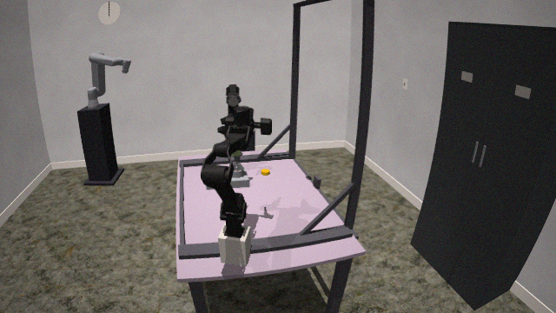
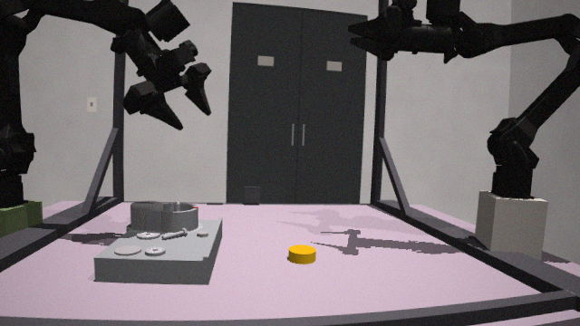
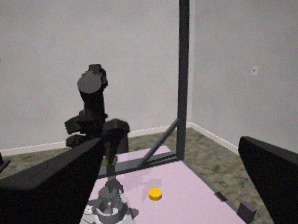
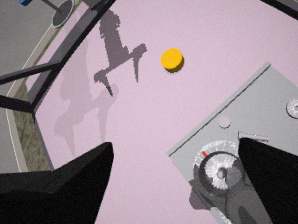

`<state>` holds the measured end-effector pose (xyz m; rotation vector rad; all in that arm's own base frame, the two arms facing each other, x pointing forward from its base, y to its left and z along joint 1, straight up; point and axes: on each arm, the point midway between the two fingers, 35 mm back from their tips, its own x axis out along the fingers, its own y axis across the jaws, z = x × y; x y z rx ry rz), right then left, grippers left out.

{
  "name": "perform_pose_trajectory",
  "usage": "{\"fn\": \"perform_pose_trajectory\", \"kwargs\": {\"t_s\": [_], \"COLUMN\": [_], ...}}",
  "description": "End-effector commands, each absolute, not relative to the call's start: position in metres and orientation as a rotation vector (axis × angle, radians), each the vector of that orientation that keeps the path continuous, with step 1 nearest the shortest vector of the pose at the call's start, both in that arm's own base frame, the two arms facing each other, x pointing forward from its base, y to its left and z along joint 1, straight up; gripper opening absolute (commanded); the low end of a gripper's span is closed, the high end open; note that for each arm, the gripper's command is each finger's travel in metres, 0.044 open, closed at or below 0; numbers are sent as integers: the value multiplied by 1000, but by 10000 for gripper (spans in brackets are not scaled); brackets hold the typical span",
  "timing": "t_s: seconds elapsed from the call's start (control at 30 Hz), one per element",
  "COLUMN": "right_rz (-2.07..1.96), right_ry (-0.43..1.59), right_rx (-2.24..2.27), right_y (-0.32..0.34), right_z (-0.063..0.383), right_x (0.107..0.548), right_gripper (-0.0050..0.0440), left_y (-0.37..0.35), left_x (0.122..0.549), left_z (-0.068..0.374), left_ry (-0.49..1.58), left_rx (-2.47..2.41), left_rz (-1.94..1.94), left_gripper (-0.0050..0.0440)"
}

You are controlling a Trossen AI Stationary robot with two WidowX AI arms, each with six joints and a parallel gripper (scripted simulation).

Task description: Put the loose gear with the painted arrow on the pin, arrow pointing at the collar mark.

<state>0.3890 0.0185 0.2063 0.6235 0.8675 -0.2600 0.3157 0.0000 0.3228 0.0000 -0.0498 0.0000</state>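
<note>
The grey collar (image 2: 164, 215) with a red mark (image 2: 196, 207) stands on a grey base plate (image 2: 159, 257) at the table's left. In the right wrist view a grey toothed gear (image 4: 220, 175) lies inside the collar (image 4: 222, 172), next to the red mark (image 4: 204, 153); I cannot make out its arrow. My right gripper (image 2: 194, 119) hangs tilted high above the plate, open and empty, and also shows in its own view (image 4: 174, 143). My left gripper (image 2: 362, 33) is high near the frame post, level, open and empty. It also shows in its own view (image 3: 170, 141).
Small gears and a loose pin (image 2: 174, 234) lie on the plate. A dark frame rims the table. A small dark block (image 2: 251, 195) stands at the far edge.
</note>
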Motion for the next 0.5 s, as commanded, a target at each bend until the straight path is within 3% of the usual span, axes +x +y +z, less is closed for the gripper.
{"fn": "perform_pose_trajectory", "kwargs": {"t_s": [0.0, 0.47], "right_rz": [-173, -16], "right_ry": [701, 237], "right_rx": [542, 227], "right_y": [14, 4], "right_z": [236, 297], "right_x": [383, 351], "right_gripper": [369, 369], "left_y": [0, 0], "left_x": [314, 314], "left_z": [333, 333], "left_ry": [-74, -74], "left_rx": [0, 0], "left_rz": [0, 0], "left_gripper": [400, 400]}}
